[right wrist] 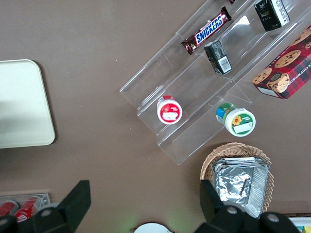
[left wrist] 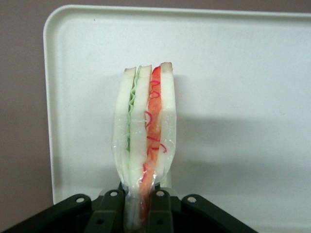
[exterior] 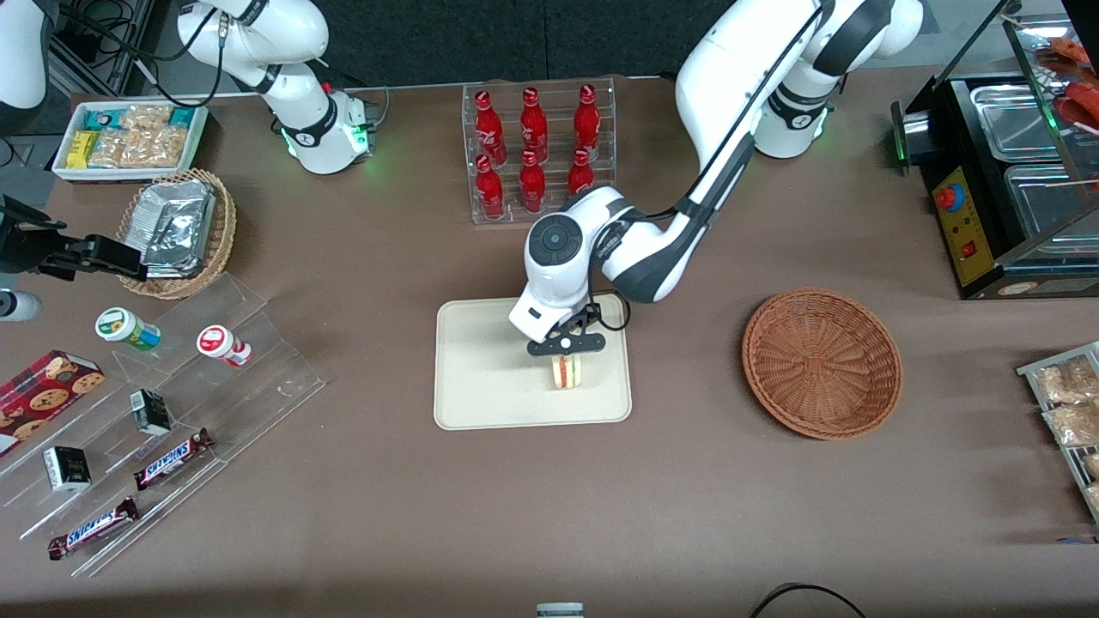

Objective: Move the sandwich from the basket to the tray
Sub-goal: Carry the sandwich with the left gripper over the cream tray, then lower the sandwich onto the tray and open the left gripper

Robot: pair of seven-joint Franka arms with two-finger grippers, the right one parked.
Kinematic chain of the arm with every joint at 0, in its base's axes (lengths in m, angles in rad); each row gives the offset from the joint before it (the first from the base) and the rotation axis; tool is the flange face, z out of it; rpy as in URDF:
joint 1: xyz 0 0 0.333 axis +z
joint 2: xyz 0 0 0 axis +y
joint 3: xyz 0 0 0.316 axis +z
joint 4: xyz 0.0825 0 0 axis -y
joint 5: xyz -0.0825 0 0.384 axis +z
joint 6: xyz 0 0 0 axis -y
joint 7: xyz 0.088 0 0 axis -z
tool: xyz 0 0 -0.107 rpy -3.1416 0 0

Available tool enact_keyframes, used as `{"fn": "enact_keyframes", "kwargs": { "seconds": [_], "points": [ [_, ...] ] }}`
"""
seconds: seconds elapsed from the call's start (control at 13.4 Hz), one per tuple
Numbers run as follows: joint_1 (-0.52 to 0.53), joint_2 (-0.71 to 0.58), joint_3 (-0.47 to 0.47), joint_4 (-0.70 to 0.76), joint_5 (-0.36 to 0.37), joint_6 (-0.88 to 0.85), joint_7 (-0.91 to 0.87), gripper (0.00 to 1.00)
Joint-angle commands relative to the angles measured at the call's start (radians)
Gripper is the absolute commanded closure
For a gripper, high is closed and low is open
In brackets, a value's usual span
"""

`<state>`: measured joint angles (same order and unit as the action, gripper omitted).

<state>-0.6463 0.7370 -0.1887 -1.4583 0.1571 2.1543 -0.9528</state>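
Note:
My left gripper hangs over the cream tray and is shut on the sandwich, a wrapped wedge of white bread with red and green filling. In the left wrist view the black fingers pinch the sandwich by its narrow end, with the tray filling the view beneath it. I cannot tell whether the sandwich touches the tray. The reddish-brown wicker basket sits empty on the table toward the working arm's end.
A clear rack of red bottles stands farther from the front camera than the tray. A clear stepped stand with snacks, a tan basket of foil packets and a white snack box lie toward the parked arm's end. A black display case stands at the working arm's end.

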Motion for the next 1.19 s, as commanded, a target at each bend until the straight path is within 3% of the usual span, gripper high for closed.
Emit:
{"fn": "enact_keyframes", "kwargs": {
  "seconds": [0.0, 0.45, 0.52, 0.6, 0.67, 0.89, 1.12],
  "points": [
    [-0.029, 0.038, 0.011, 0.038, 0.038, 0.002, -0.02, 1.0],
    [-0.039, 0.065, 0.011, 0.039, 0.074, 0.041, -0.009, 1.0],
    [-0.038, 0.068, 0.011, 0.039, 0.084, 0.045, -0.009, 0.85],
    [-0.036, 0.068, 0.011, 0.039, 0.084, 0.045, -0.006, 0.22],
    [-0.036, 0.064, 0.011, 0.038, 0.085, 0.045, -0.007, 0.02],
    [-0.027, 0.012, 0.011, 0.042, 0.07, 0.026, -0.033, 0.01],
    [0.019, -0.089, 0.012, 0.042, -0.002, -0.039, -0.063, 0.01]
  ]
}}
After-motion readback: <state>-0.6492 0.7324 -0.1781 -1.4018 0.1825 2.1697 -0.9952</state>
